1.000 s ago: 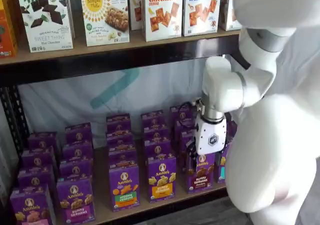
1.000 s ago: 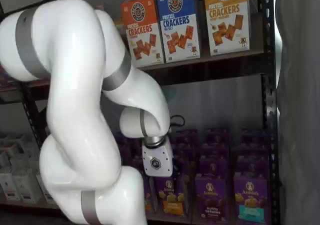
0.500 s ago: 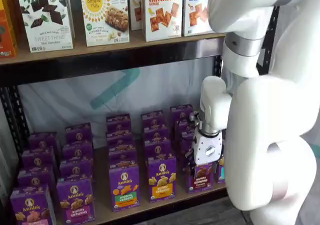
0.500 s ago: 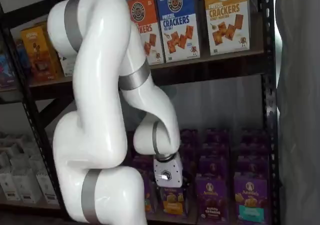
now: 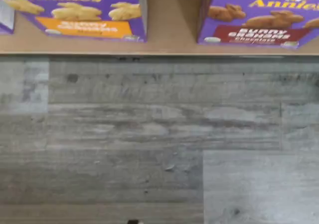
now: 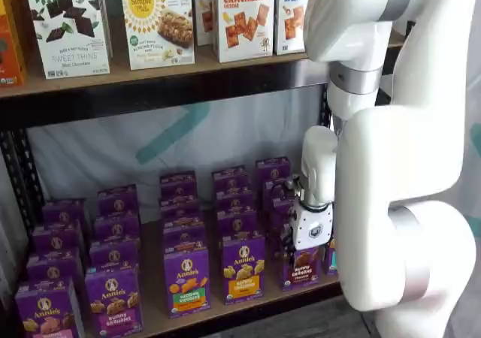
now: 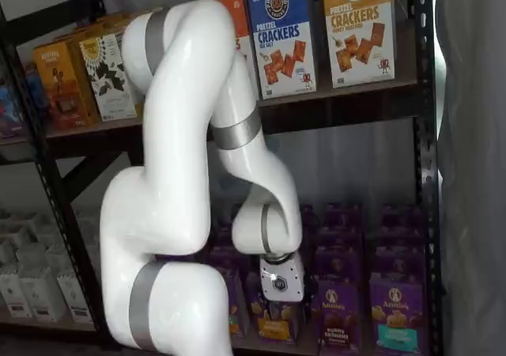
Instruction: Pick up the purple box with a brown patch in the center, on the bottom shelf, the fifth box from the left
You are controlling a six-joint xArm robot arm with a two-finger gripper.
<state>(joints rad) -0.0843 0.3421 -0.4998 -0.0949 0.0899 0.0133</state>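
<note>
Purple box, brown band, front of bottom shelf: my gripper hangs before it, fingers spread wide, empty. I centre first, then close.

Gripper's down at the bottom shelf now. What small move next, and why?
Probably ease the gripper forward onto the purple box with the dark brown band. In a shelf view its white body hangs just in front of that carton's top, not yet around it; the wrist view shows the box at the bottom shelf front edge.
</note>
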